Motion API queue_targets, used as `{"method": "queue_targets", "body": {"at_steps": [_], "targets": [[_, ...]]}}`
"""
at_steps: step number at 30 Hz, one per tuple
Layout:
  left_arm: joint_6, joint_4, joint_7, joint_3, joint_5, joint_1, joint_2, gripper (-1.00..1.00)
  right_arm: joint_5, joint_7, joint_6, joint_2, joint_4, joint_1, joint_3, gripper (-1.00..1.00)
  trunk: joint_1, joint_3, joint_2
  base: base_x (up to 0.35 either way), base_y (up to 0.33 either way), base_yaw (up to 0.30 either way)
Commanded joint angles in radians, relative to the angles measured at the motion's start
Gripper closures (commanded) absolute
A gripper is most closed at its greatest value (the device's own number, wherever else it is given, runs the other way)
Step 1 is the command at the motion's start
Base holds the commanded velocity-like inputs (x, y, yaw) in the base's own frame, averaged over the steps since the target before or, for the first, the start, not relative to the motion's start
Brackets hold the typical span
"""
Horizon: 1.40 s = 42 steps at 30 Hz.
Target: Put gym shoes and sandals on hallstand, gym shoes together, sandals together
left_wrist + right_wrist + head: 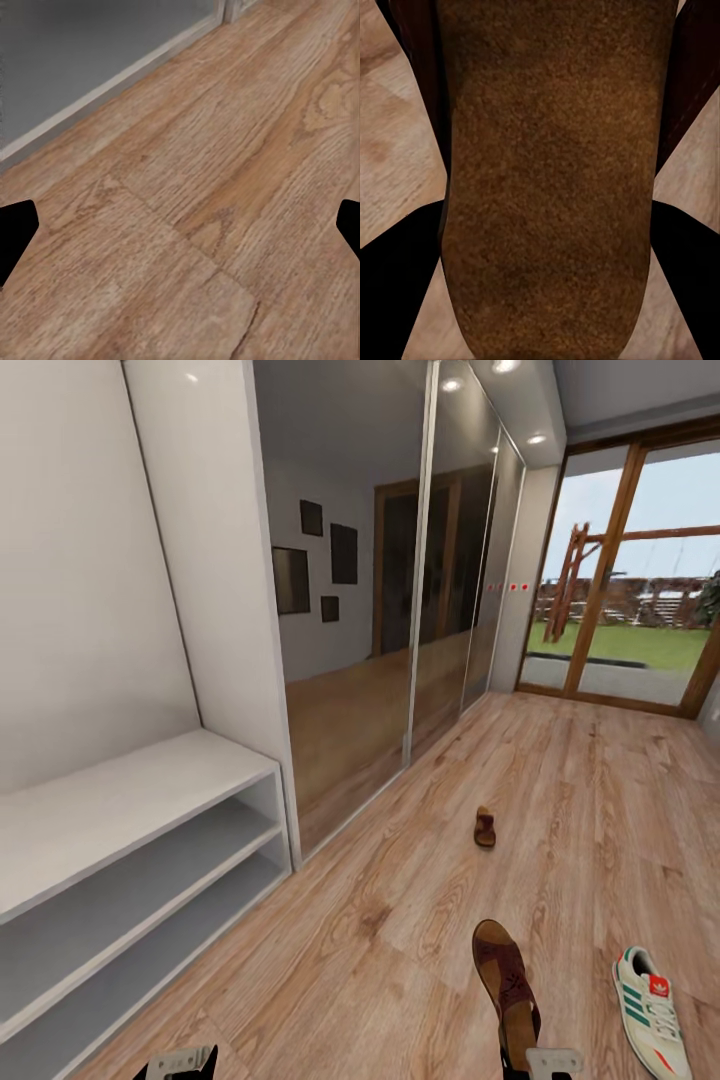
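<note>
Head view: the corridor floor (pixel 420 920) of light wood planks runs away to a glazed door at the far right. At the left stands a pale-grey shoe rack (pixel 120 810) with two open tiers, both bare, against a white wall panel; beyond it a mirrored wardrobe (pixel 400 610) lines the left wall. One dark reddish-brown sandal (pixel 505 985) lies near, right of centre, its heel end between the fingers of the right pincer (pixel 538 1062) at the lower edge. A second sandal (pixel 485 827) lies farther off on the floor, well apart from the first. A white gym shoe (pixel 652 1012) with green stripes and a red tongue patch lies at the near right, beside the near sandal but not touching it. The left pincer (pixel 180 1064) shows at the lower left over bare floor.

Left wrist view: the left pincer (pixel 180 232) has its dark fingertips (pixel 15 236) wide apart above bare planks, with the rack's grey base edge at the far side.

Right wrist view: the right pincer (pixel 540 292) straddles the sandal's brown footbed (pixel 547 187), a black finger (pixel 397 285) on each side; whether they press the sole I cannot tell.
</note>
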Motion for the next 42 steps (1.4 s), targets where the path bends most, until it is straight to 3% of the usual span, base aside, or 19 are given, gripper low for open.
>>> {"method": "queue_targets", "body": {"at_steps": [1,17,42], "targets": [[-0.002,0.001,-0.006,0.000,0.010,0.000,0.000,-1.00,0.003,-0.006,-0.002,0.000,0.001,0.000,0.002,1.00,-0.004,0.002,0.007,0.000,0.000,0.000],[-0.007,0.001,-0.006,0.000,0.011,0.000,0.000,-1.00,0.003,-0.007,-0.003,0.000,0.001,0.000,0.001,1.00,-0.008,0.005,0.014,-0.062,-0.042,0.012],[-0.007,0.002,-0.006,0.002,0.015,0.000,0.001,-1.00,0.003,-0.007,-0.005,-0.001,-0.002,0.000,0.001,1.00,-0.008,0.005,0.014,-0.234,-0.127,0.264]]}}
